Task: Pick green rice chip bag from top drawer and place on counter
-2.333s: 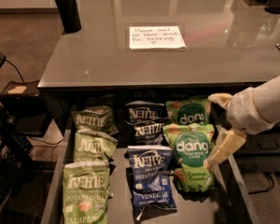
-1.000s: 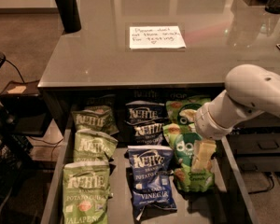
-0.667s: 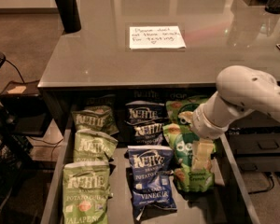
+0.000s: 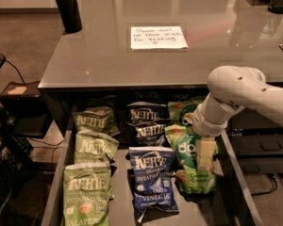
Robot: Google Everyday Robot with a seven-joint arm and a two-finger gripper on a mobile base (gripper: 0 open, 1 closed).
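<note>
**Gripper down on green rice chip bag, right column of open drawer**

The gripper point(image 4: 205, 155) pointed tip-down over the right half of the green rice chip bag point(image 4: 186, 178). Its pale tip overlapped the pouch just right of the "dang" circle. It looked touching or very nearly so, but contact was not certain. The fingers were spread wide, though only one pale block showed against the bag. The wrist cuff sat just above the tip. The white arm point(image 4: 240, 91) ran up and off to the right, crossing over the drawer's right wall.

The bag lay flat on the floor of the top drawer point(image 4: 233, 173), as the nearer of two pouches in the right column. The other dang pouch point(image 4: 179, 109) sat just far of it, partly behind the wrist. The target's long axis ran near–far, with the top seal toward the far end. So the bag was directly under the gripper and slightly to its left, and I judged that little sideways travel remained.

The blue Kettle bags point(image 4: 151, 173) filled the middle column, the near one just beside the target's left edge. The olive Kettle bags point(image 4: 87, 192) were in the left column, well apart.

The counter point(image 4: 108, 55) lay far of the drawer and above it, with the paper note point(image 4: 158, 37) near its middle.

As I judged it, the next move would be to close along the bag's long near–far axis, lift, then carry it far onto the counter. The risks were snagging the blue neighbour or the slack pouch slipping.
</note>
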